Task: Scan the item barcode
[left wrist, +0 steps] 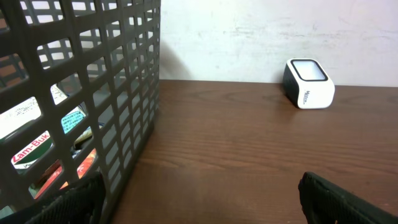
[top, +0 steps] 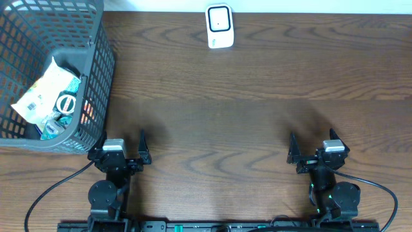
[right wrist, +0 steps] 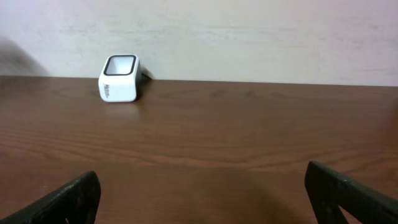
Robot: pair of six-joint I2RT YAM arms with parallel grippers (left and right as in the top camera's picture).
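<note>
The items lie in a grey mesh basket (top: 96,71) at the table's far left: a white packet (top: 44,91) on top, with a round tin (top: 67,103) and blue and orange packs beside it. Through the mesh, the left wrist view shows printed packs (left wrist: 34,155). The white barcode scanner (top: 219,27) stands at the far edge, centre, and shows too in both wrist views (left wrist: 309,83) (right wrist: 120,78). My left gripper (top: 122,143) (left wrist: 199,205) is open and empty just in front of the basket's near corner. My right gripper (top: 313,145) (right wrist: 202,199) is open and empty at the front right.
The basket wall (left wrist: 118,93) stands close on the left of my left gripper's left finger (left wrist: 68,202). A pale wall runs behind the table's far edge. Bare brown tabletop (top: 225,116) stretches between the grippers and the scanner.
</note>
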